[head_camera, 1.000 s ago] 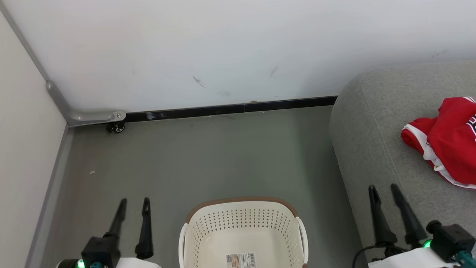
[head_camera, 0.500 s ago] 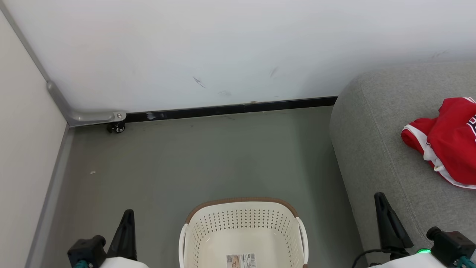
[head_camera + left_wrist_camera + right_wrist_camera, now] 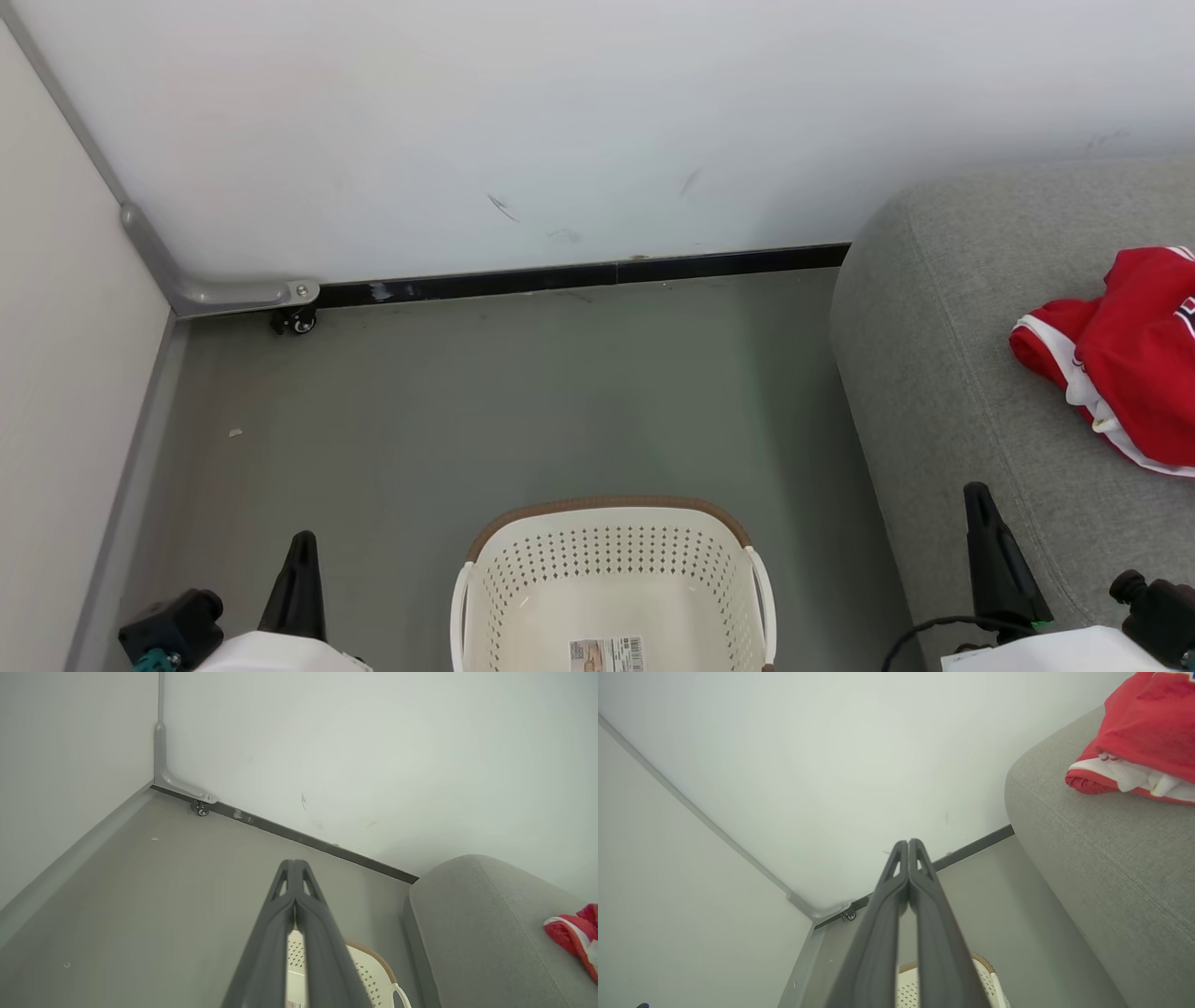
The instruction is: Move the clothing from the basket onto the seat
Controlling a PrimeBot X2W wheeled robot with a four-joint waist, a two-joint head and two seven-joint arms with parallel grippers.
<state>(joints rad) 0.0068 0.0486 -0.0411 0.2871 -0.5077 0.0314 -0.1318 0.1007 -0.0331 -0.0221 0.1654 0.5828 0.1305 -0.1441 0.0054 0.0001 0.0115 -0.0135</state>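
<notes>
- Left gripper [image 3: 301, 551]: near left, beside the basket [image 3: 607, 505] and apart from it. Its fingers point away from the robot and are pressed together, gripping nothing.
- Right gripper [image 3: 980, 509]: near right, seen against the left edge of the seat [image 3: 934, 373]. Its fingers are likewise pressed together and hold nothing.
- Basket: upright on the floor [image 3: 523, 392] between the grippers, with a label sticker [image 3: 606, 653] on its inside bottom.
- Clothing [image 3: 1130, 364]: bunched on the seat, farther right, well apart from the right gripper.
- Far: white wall [image 3: 560, 121].

Clothing [image 3: 1131, 373] on seat [image 3: 934, 392], basket [image 3: 607, 551] on floor [image 3: 513, 392] left of seat, wall [image 3: 560, 121] behind
</notes>
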